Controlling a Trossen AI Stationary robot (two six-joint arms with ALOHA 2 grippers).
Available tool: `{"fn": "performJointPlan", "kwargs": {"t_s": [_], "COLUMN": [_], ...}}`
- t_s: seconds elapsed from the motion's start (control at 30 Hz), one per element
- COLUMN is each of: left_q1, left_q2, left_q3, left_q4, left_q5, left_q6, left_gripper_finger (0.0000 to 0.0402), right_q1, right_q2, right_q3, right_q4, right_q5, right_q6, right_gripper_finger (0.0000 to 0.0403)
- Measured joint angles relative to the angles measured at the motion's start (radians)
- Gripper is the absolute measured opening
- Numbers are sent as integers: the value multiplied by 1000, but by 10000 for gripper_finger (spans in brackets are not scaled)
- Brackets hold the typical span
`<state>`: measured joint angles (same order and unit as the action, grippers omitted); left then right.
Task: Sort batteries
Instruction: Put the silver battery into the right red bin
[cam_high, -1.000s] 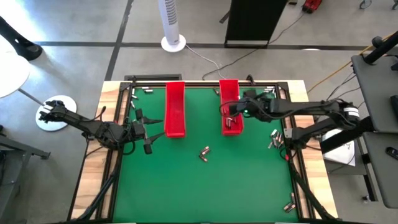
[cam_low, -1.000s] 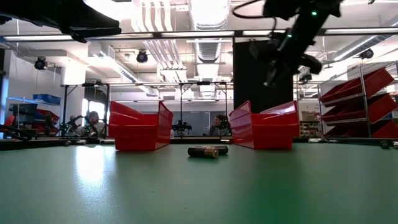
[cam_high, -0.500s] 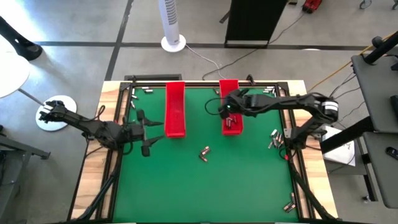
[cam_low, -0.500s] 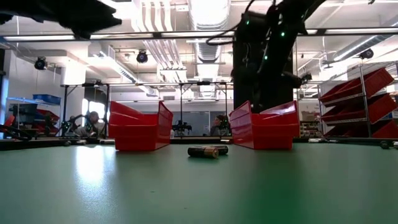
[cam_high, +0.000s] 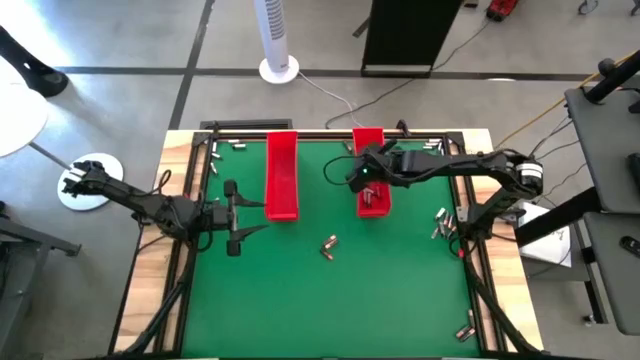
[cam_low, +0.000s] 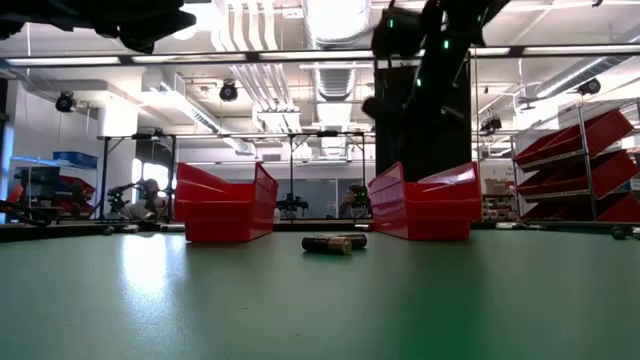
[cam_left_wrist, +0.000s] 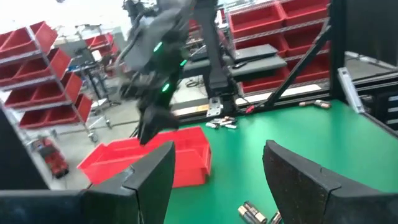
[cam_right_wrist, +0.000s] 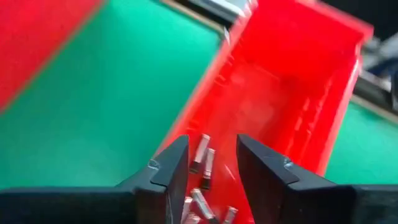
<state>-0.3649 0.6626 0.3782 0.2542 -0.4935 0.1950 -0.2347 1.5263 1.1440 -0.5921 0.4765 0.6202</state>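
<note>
the batteries (cam_right_wrist: 203, 160) are small, stiff, smooth cylinders that likely roll and slip, best pinched across the middle; several lie in the right red tray (cam_high: 371, 155), three in front and to the left of it on the mat. the right gripper (cam_right_wrist: 211, 163) hovers over that tray, jaws narrowly parted and empty. the left gripper (cam_high: 236, 213) waits well left of it, jaws wide and empty.
</note>
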Motion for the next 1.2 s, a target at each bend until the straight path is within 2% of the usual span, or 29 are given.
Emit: {"fn": "performJointPlan", "kwargs": {"t_s": [0.17, 0.3, 0.57, 0.77, 0.83, 0.93, 1.03, 1.13, 1.2], "left_q1": [0, 0, 0, 0, 0, 0, 1, 3, 5], "left_q2": [21, 30, 78, 146, 159, 143, 95, 35, 3], "left_q3": [0, 0, 0, 0, 0, 0, 13, 65, 125], "left_q4": [-9, -39, -187, -117, -70, -17, -28, -125, -263], "left_q5": [-59, -130, -153, -158, -180, -201, -298, -389, -415], "left_q6": [-78, -194, -524, -656, -688, -695, -684, -683, -684], "left_gripper_finger": [222, 222, 222, 222, 222, 222, 222, 222, 222], "right_q1": [143, 251, 503, 672, 708, 752, 773, 774, 768], "right_q2": [-27, -38, -24, 3, 19, 49, 96, 145, 172], "right_q3": [42, 63, 40, 19, 13, 9, 8, 8, 9], "right_q4": [-2, 1, 97, 119, 118, 121, 127, 126, 138], "right_q5": [165, 179, 215, 283, 296, 391, 486, 492, 493], "right_q6": [-23, -29, -18, 20, 43, 110, 164, 162, 179], "right_gripper_finger": [129, 119, 97, 93, 101, 117, 135, 151, 160]}}
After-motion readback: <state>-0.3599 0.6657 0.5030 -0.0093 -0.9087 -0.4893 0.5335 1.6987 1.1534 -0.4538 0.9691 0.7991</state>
